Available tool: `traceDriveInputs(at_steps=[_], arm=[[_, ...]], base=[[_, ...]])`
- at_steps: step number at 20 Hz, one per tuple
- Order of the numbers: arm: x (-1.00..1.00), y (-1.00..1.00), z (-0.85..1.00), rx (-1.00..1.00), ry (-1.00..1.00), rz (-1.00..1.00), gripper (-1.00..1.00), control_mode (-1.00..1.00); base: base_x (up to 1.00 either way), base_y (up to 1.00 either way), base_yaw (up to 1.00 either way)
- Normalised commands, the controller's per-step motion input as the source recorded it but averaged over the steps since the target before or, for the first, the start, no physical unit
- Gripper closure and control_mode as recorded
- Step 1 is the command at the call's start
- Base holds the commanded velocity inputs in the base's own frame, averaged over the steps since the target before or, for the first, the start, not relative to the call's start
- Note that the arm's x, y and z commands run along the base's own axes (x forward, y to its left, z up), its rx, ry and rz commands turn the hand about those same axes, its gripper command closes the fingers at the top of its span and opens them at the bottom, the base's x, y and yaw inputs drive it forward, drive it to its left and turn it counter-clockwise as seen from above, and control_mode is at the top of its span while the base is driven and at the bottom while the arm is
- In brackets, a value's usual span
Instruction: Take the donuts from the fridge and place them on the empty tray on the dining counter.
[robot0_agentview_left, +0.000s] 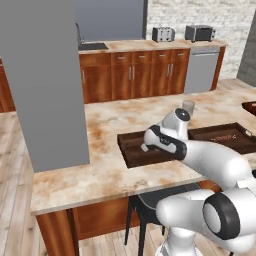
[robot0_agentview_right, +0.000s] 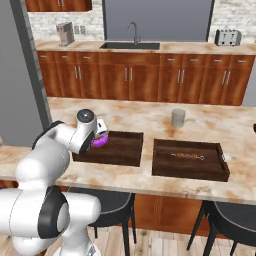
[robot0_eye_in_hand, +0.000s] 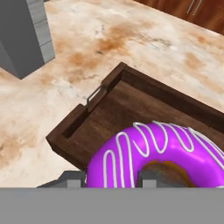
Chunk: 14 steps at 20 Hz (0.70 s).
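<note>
Hand view: the fingers (robot0_eye_in_hand: 111, 178), two small grey tips at the bottom edge, are closed on a ring donut (robot0_eye_in_hand: 159, 155) with glossy purple icing and thin white zigzag piping; a brown, cake-like rim shows inside its hole. Below the donut lies the empty tray (robot0_eye_in_hand: 131, 103), dark brown wood with visible grain, a low raised rim and a thin metal handle on its end wall. This view alone resolves the piping, the grain and the handle.

Right base view: the donut (robot0_agentview_right: 100, 141) appears as a small purple patch under the white hand, at the left end of the empty tray (robot0_agentview_right: 122, 147), above its floor; whether it touches the wood cannot be told. A second tray (robot0_agentview_right: 190, 160) of the same wood lies just to the right, apart from the first, bearing a small tan item. A grey cylindrical cup (robot0_agentview_right: 178, 117) stands on the far side of that tray.

Left base view: the white hand is in the way, so the donut is hidden; the empty tray (robot0_agentview_left: 131, 150) shows beyond it on the worktop (robot0_agentview_left: 100, 175).

Both trays rest on the worktop, the dining counter: beige marbled stone with rust-brown veining. A black round stool (robot0_agentview_right: 107, 205) sits beneath its near edge. A plain grey square column (robot0_agentview_left: 47, 85) rises from the worktop's left part. Wooden cabinets with a sink (robot0_agentview_right: 131, 45) line the far wall.
</note>
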Motion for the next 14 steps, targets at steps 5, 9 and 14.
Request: traceDriveInputs(at_steps=[5, 9, 14], arm=[[0.33, 0.00, -0.18, 0.00, 0.00, 0.00, 1.00, -1.00], [0.26, 0.00, -0.26, 0.00, 0.00, 0.00, 1.00, -1.00], [0.20, 0.00, -0.28, 0.00, 0.00, 0.00, 1.00, -1.00]], base=[[0.00, 0.00, 0.00], [0.00, 0.00, 0.00], [0.00, 0.00, 0.00]])
